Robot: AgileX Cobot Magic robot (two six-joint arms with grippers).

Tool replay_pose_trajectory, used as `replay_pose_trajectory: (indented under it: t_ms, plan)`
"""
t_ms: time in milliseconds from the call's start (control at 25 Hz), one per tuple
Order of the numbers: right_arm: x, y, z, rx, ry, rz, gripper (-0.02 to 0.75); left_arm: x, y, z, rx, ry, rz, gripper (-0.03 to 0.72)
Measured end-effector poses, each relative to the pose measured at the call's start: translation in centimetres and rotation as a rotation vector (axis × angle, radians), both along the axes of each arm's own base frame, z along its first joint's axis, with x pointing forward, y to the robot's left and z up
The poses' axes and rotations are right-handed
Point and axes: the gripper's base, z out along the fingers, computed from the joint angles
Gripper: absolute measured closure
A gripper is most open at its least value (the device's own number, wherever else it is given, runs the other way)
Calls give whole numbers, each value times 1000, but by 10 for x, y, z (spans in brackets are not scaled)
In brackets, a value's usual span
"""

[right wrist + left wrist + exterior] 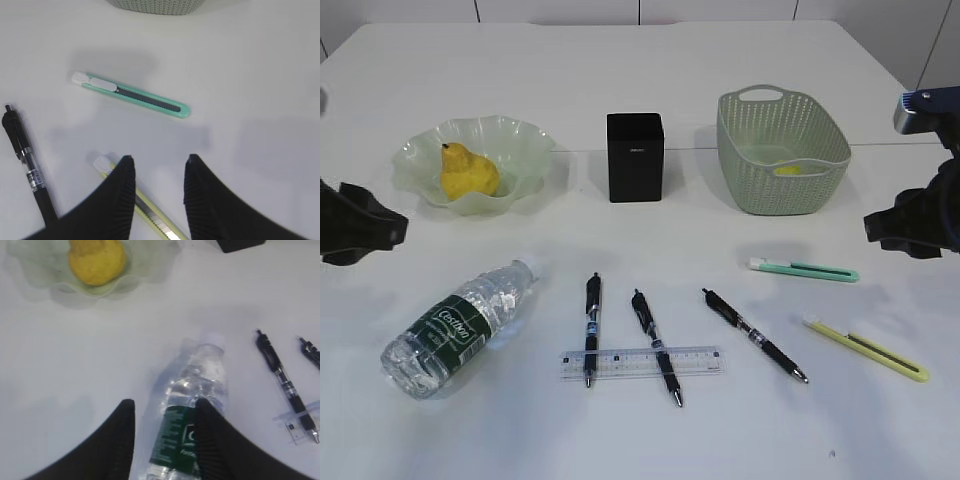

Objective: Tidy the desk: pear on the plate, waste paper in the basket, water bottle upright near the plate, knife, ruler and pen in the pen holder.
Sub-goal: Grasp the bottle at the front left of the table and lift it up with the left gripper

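Two arms flank your white desk (650, 70), and both the left gripper (164, 410) and right gripper (157, 167) hang parted, grasping nothing. Your basket (782, 150) sits back right with something yellow inside; the plate (475, 160) back left carries the pear (468, 172). Between them stands the pen holder (635, 157). Your water bottle (460, 327) lies on its side. Three pens (592, 325) cross or flank the ruler (642, 362); green knife (131, 94) and yellow knife (865, 347) lie right.

Yellow pear (469, 173) on ruffled green plate (525, 140), clear water bottle (460, 328) sideways on desk (640, 80).
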Motion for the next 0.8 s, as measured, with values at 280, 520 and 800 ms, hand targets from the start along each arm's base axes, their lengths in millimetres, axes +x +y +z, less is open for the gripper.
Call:
replay_pose_trajectory:
  t_ms: [280,520,800]
  plan:
    - [0,0,0,0,0,0,489,4,-21,-11,-40,13,-43,412]
    - [0,0,0,0,-2,0,489,-1,-39,-17,-40,34,-104,412]
    - [1,0,0,1,-8,1,489,-1,-48,-27,-25,68,-134,412]
